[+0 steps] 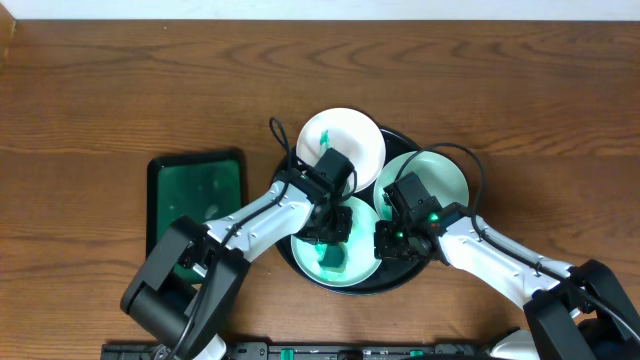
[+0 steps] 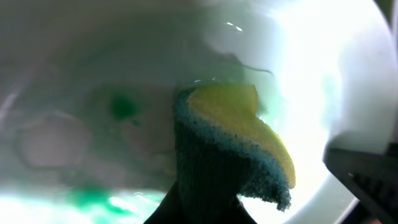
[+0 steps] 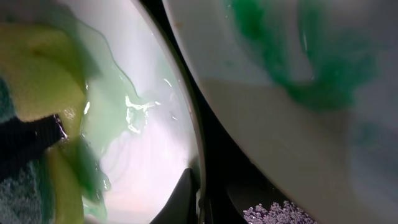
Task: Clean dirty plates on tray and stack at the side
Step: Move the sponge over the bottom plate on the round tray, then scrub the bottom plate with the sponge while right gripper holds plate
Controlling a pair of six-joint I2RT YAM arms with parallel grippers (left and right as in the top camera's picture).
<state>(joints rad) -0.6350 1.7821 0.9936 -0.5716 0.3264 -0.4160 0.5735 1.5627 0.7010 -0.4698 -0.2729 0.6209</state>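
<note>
Plates number three, all white and round, so none has a long axis or a heading; each lies flat and face-up inside the round black tray (image 1: 392, 140). The front plate (image 1: 345, 275) is nearest the robot, the rear plate (image 1: 350, 135) is farthest, and the right-hand plate (image 1: 440, 170) sits between them on the right, its rim close to both. Teal-green paint is smeared and pooled wet on the front plate, and a small green mark shows on the rear one. No label or writing can be read anywhere. The left claw (image 1: 330, 225) is clenched on a yellow sponge (image 2: 230, 149) with a teal scouring face, pressed onto the front plate. The right claw (image 1: 392, 243) is closed at that plate's right rim; whether it pinches the rim I cannot tell. A green rectangular tray (image 1: 195, 195) lies on the wooden surface (image 1: 100, 90) to the left.
</note>
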